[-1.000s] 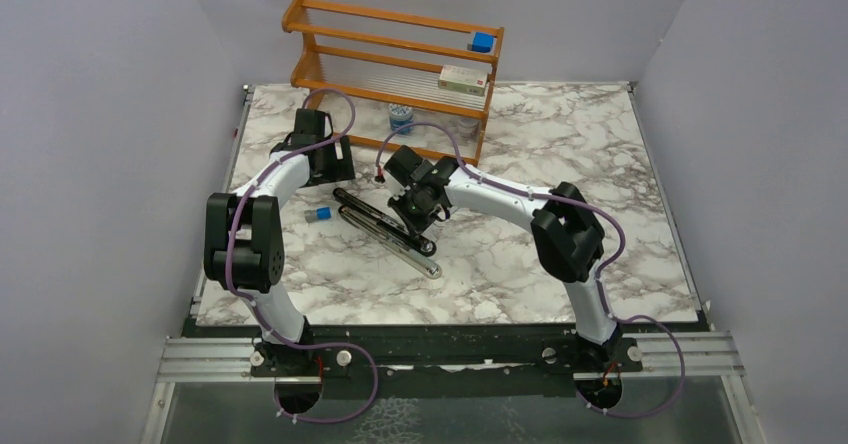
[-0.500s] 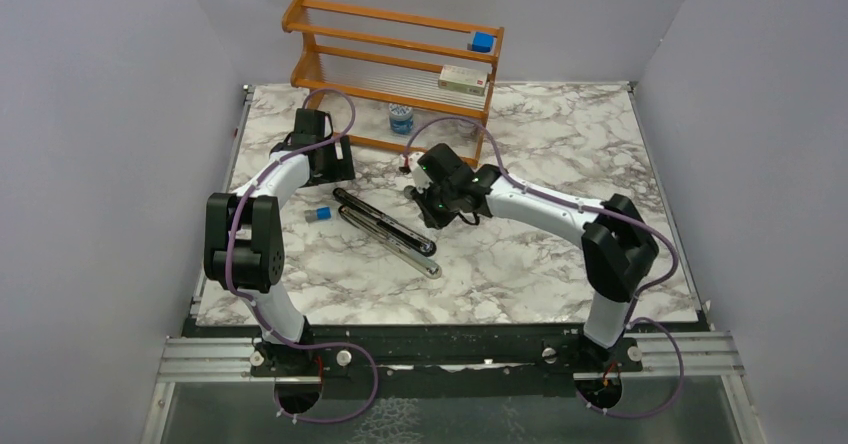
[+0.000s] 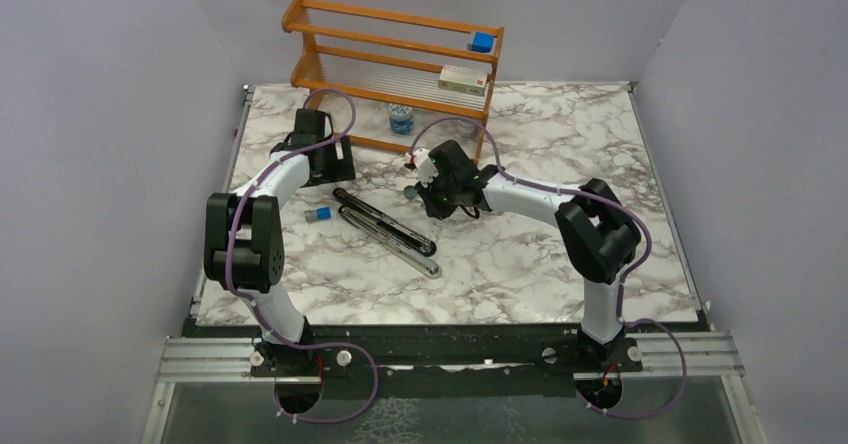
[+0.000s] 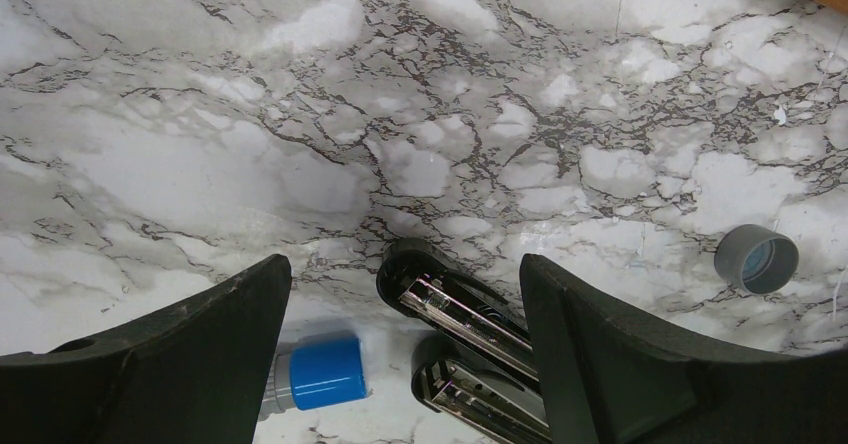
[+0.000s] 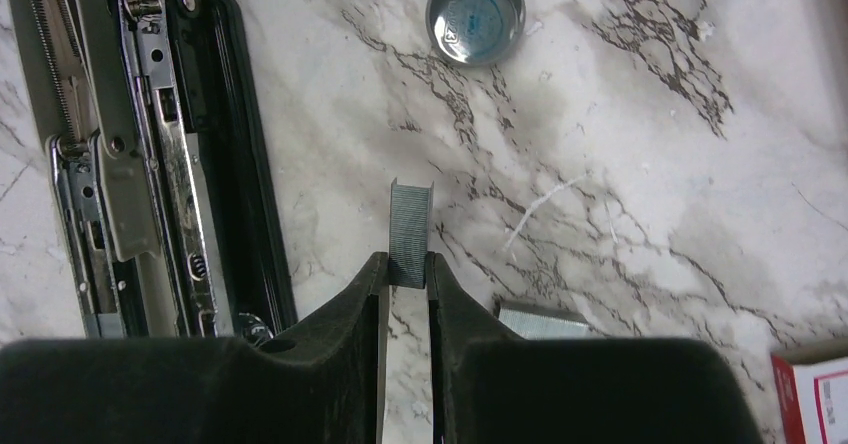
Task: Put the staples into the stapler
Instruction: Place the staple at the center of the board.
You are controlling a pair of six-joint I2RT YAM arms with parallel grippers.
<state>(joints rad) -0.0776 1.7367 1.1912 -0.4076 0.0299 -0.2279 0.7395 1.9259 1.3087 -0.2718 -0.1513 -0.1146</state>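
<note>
Looking at the top view first: two staplers lie swung open flat on the marble table [image 3: 560, 274], side by side between the arms. The left gripper [image 3: 325, 167] hangs over their far ends. The right gripper [image 3: 437, 192] sits off to their right, near the wooden rack [image 3: 400, 59].

Left wrist view: that claw is spread wide with nothing in it, and the staplers' rounded ends show between the fingers. A small blue-capped thing [image 4: 318, 372] lies beside them.

Right wrist view: the claw is pinched narrow on one strip of staples [image 5: 410, 226], gripped at its near end so most of it sticks out ahead. I can't tell if it's off the table. A second strip [image 5: 540, 321] lies just beside it (a spare, I guess), and the open channels are off to the left.

My take on handling: the strip is featherlight and stiff lengthwise, but it's only glued together, so a hard squeeze or a bump could snap it. It's slick metal too, so it may pivot in the pads. Pinching the flat sides looks right, though nearer the middle would swing less.
</note>
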